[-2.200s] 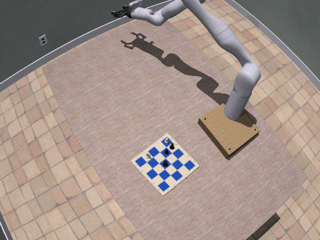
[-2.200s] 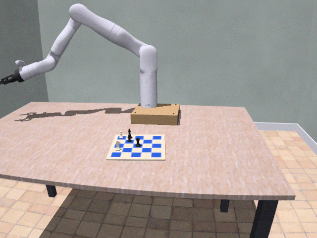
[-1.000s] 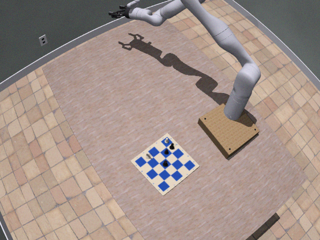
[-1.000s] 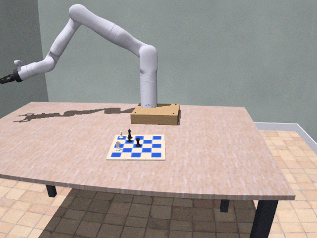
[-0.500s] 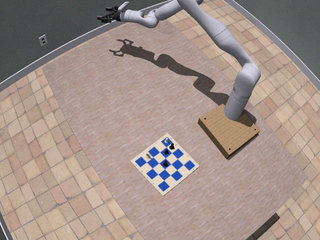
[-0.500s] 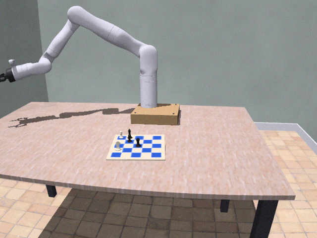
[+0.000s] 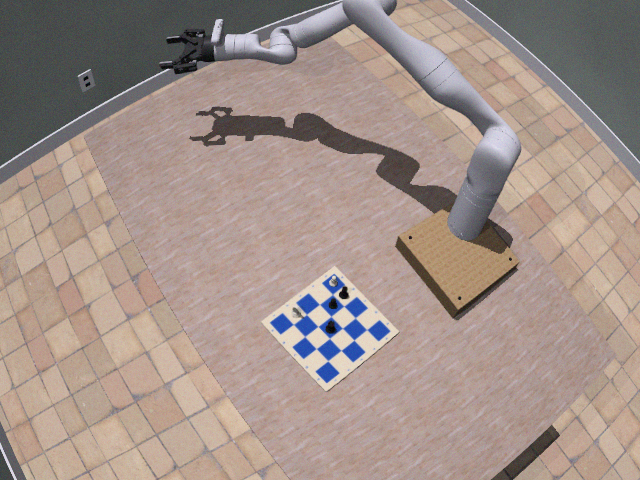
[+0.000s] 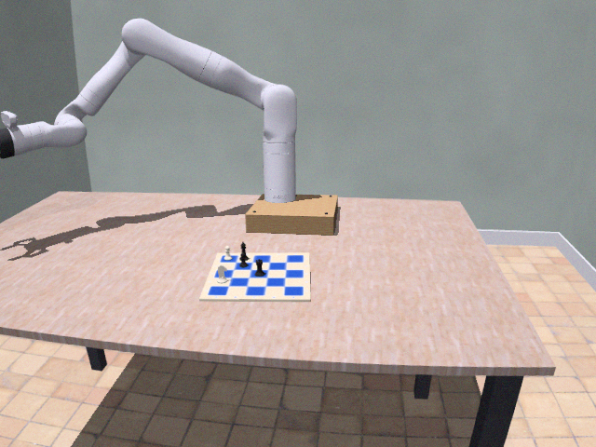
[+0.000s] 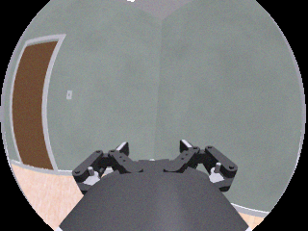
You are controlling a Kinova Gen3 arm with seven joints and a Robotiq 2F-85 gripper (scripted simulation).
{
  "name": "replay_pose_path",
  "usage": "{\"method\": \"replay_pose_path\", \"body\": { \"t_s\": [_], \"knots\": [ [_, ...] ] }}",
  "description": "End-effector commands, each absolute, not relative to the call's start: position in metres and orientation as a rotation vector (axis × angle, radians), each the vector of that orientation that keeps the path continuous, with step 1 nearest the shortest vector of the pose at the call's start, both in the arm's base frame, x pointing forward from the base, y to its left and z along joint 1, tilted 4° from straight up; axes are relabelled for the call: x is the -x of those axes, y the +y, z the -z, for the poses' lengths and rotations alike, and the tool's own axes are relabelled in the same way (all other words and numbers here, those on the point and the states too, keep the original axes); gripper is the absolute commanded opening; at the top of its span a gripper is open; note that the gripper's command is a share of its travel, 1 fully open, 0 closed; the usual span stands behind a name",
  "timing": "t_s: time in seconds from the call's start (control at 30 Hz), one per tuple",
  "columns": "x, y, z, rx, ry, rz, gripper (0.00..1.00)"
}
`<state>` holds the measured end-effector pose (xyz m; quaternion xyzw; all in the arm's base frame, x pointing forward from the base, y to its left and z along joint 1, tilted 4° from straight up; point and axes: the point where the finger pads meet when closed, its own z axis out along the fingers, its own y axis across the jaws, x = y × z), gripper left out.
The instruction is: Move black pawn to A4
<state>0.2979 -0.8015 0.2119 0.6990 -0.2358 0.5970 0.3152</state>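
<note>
A small blue and cream chessboard (image 7: 281, 323) (image 8: 293, 291) lies on the table in front of the arm's base. Three black pieces stand on it: one (image 7: 343, 292) by the edge nearest the base, a shorter one (image 7: 333, 303) beside it that looks like the black pawn, and one (image 7: 330, 326) (image 8: 260, 266) near the middle. In the exterior view the first two overlap (image 8: 244, 254). A white pawn (image 7: 333, 281) (image 8: 227, 251) stands on a corner square and a white knight (image 7: 297, 311) (image 8: 222, 273) near the left edge. My gripper (image 7: 175, 51) (image 9: 154, 147) is open and empty, high beyond the table's far corner, far from the board and facing the wall.
The arm stands on a wooden block (image 7: 457, 260) (image 8: 291, 221) behind the board. The wooden table (image 7: 206, 206) (image 8: 409, 289) is wide. A wall outlet (image 7: 86, 80) and a brown door (image 9: 33, 110) are on the walls ahead of the gripper.
</note>
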Motion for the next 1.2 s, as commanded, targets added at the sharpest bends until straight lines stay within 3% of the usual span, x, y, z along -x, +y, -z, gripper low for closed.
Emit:
{"method": "replay_pose_path", "body": {
  "t_s": [0.0, 0.53, 0.6, 0.87, 1.17],
  "knots": [
    [-0.324, -0.792, -0.209, -1.864, -0.563, -1.605, 1.0],
    [-0.5, -0.629, -0.179, -2.122, 0.255, -1.852, 1.0],
    [-0.5, -0.629, -0.179, -2.122, 0.255, -1.852, 1.0],
    [-0.543, -0.52, -0.138, -2.247, 0.749, -1.905, 1.0],
    [-0.546, -0.435, -0.096, -2.345, 1.176, -1.88, 1.0]
  ]
}}
